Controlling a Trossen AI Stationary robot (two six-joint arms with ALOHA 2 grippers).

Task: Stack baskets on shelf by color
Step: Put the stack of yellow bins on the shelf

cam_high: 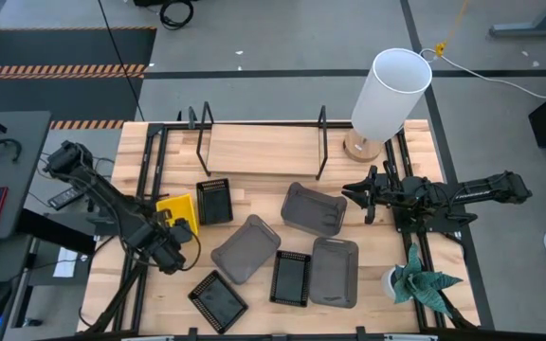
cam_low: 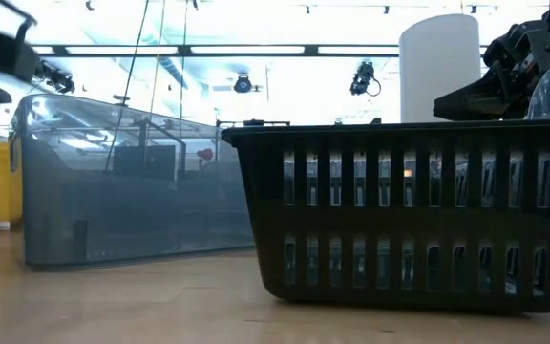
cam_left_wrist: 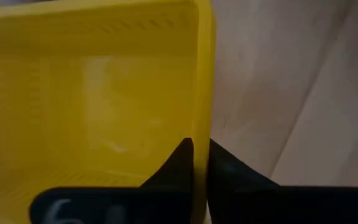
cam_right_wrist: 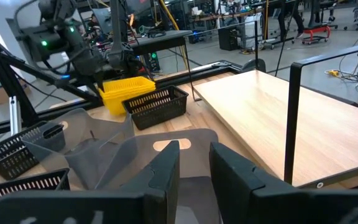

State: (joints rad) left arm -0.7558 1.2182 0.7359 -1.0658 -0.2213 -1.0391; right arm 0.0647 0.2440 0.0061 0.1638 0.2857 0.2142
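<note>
I see the yellow basket [cam_high: 176, 210] on the table's left side, just beside a black mesh basket [cam_high: 214, 201]; my left gripper [cam_left_wrist: 200, 163] is clamped on the yellow basket's wall, one finger inside, one outside, wall pinched between them. The shelf [cam_high: 263, 150] sits at the far edge of the table with nothing on its board. Grey baskets [cam_high: 314, 208] lie mid-table: one near the shelf, one tilted [cam_high: 245, 248] at centre, one [cam_high: 335, 271] toward the near edge; two more black mesh baskets [cam_high: 291, 278] and [cam_high: 218, 300] lie near the front. My right gripper [cam_right_wrist: 194, 163] hovers just to the right of the grey basket [cam_right_wrist: 166, 149] nearest the shelf, fingers apart, holding nothing. A white cylinder lamp [cam_high: 390, 95] stands at the shelf's right end; a small potted plant [cam_high: 417, 283] sits at the front right.
</note>
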